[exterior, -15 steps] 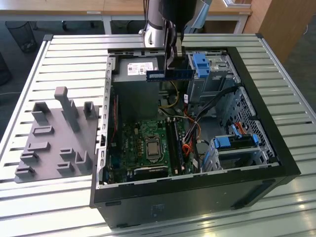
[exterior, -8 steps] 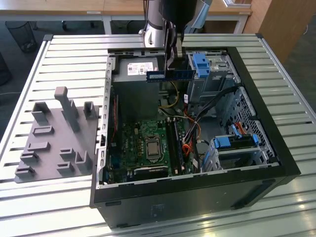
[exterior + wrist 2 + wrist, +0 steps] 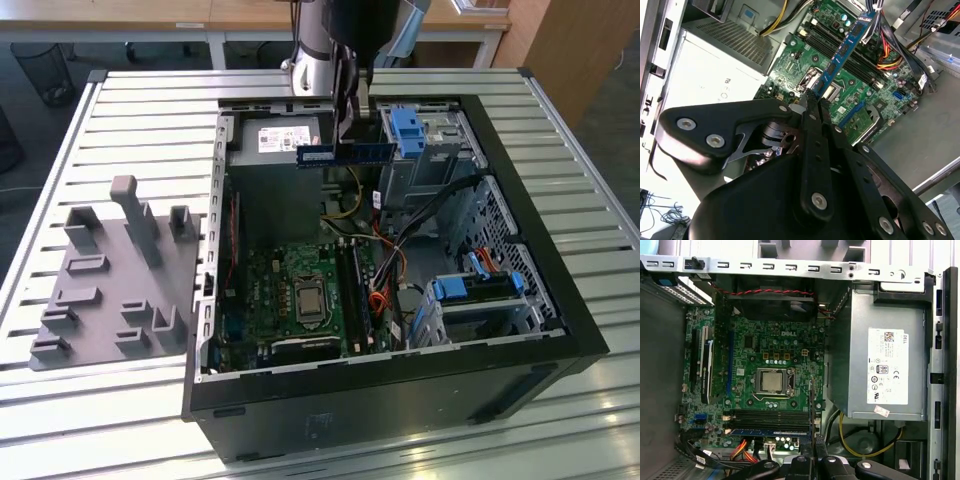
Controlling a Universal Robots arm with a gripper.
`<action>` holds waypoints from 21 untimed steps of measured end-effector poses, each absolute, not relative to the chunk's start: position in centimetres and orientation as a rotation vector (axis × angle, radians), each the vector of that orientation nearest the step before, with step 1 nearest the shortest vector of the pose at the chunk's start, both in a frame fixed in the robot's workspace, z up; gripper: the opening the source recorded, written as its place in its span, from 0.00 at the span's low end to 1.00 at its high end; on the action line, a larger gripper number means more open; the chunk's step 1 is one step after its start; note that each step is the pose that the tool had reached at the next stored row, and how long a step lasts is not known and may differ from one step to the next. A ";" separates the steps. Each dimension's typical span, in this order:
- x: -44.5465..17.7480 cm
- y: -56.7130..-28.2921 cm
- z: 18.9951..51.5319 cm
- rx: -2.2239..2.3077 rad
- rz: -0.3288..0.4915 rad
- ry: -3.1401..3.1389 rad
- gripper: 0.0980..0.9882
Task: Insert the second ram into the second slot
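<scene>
Exterior view: the gripper [image 3: 349,135], its fingers clamped on the second ram [image 3: 345,153], holds the blue stick level in the air above the open computer case [image 3: 560,300], near the power supply [image 3: 275,145], apart from the motherboard [image 3: 300,300].

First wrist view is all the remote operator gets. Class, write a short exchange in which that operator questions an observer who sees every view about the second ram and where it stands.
Operator: I see the gripper over the motherboard with a thin edge at its tip. What is that?
Observer: In the second wrist view it is the second ram, a blue stick, and the gripper is shut on one end of it.
Operator: Is it near the board yet?
Observer: No. In the exterior view it hangs level up near the open side of the case, well clear of the ram slots.
</scene>
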State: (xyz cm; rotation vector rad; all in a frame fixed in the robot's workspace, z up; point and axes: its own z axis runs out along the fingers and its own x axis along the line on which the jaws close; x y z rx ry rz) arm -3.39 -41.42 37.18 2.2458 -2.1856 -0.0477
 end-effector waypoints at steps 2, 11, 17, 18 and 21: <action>-3.4 -41.5 37.2 2.246 -0.048 -2.185 0.04; -3.4 -41.6 37.2 2.246 -0.048 -2.185 0.04; -3.4 -41.8 37.2 2.246 -0.048 -2.185 0.04; -3.4 -41.8 37.2 2.246 -0.048 -2.186 0.04; -3.4 -41.9 37.2 2.246 -0.048 -2.185 0.04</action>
